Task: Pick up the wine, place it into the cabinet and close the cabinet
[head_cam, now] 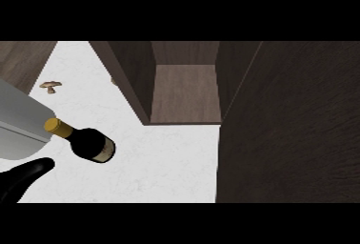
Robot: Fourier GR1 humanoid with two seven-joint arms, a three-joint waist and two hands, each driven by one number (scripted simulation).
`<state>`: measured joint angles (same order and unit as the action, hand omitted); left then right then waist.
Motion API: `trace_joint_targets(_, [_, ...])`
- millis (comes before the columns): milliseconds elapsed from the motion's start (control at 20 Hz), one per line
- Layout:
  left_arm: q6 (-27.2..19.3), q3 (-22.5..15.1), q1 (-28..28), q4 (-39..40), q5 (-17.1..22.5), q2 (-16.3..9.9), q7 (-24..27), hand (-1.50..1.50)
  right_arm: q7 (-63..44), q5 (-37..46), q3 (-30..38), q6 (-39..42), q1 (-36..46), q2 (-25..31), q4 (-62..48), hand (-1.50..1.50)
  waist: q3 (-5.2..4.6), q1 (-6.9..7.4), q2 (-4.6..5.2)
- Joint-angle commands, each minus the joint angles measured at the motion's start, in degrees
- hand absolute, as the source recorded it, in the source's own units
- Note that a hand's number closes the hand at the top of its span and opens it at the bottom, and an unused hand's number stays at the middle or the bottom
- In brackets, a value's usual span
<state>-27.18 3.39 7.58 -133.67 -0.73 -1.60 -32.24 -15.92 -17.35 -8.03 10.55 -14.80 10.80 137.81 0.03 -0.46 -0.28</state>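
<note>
The wine bottle (90, 143) is dark with a gold cap and a pale label. It is on the white counter (169, 162), left of the cabinet, and its cap points up-left toward a grey object (20, 126). That object is at the left edge. Part of my black left hand (25, 180) shows at the lower left, a short way below the bottle and apart from it. The cabinet (184, 93) stands open at the top centre with a bare wooden shelf inside. Its dark door (292, 128) swings out along the right side. My right hand is out of sight.
A small brown mushroom (51, 86) lies on the counter at the upper left. Another small brown item (113, 81) peeks out beside the cabinet's left wall. A wooden panel (21, 59) fills the top left corner.
</note>
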Motion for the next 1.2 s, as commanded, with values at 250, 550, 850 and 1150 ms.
trace_joint_targets(250, [-4.52, -2.56, 4.42, -8.14, -8.99, -2.65, -14.9, -1.5, -10.81, -3.51, -2.0, -4.9, -1.65, -0.32, 14.66, -1.5, -0.01, 0.04, -0.06])
trace_joint_targets(550, [-6.07, -0.06, 9.67, -8.17, -11.17, -5.5, -21.51, -1.5, -10.89, -2.94, -2.94, -5.46, -1.75, -0.45, 16.01, -1.5, 0.01, -0.23, -0.18])
trace_joint_targets(850, [-7.3, -1.3, 7.16, -10.57, -14.06, -6.07, -22.33, -1.5, -11.18, -2.8, -4.12, -5.4, -1.42, 0.59, 17.09, -1.5, 0.01, -0.1, -0.39])
trace_joint_targets(1150, [-8.0, -1.32, 8.09, -9.51, -13.77, -6.7, -20.5, -1.5, -11.46, -3.8, -2.36, -6.08, -1.88, 1.38, 17.1, -1.5, -0.02, -0.34, -0.17])
